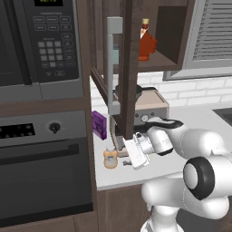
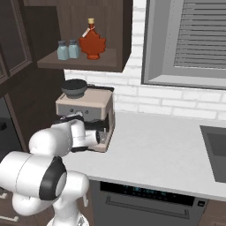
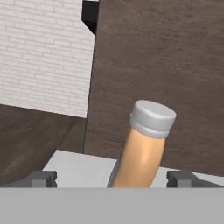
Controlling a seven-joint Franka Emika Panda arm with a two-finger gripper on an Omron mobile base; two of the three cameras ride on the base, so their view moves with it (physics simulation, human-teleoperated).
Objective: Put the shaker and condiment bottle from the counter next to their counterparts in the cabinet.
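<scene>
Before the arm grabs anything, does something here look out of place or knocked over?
Nothing looks spilled or toppled. The condiment bottle stands upright on the counter, just ahead of the open gripper's fingertips; the cabinet is open.

Kitchen — microwave (image 1: 27,43) above oven (image 1: 43,167), white counter (image 2: 163,154), brick backsplash (image 2: 176,101), coffee machine (image 2: 90,112).

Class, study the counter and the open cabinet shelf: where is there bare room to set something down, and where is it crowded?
Free: the white counter between the coffee machine and the sink, and the shelf right of the red-orange bottle. Crowded: the left counter corner, where the condiment bottle, purple box, open cabinet door and open pincer bunch together.
</scene>
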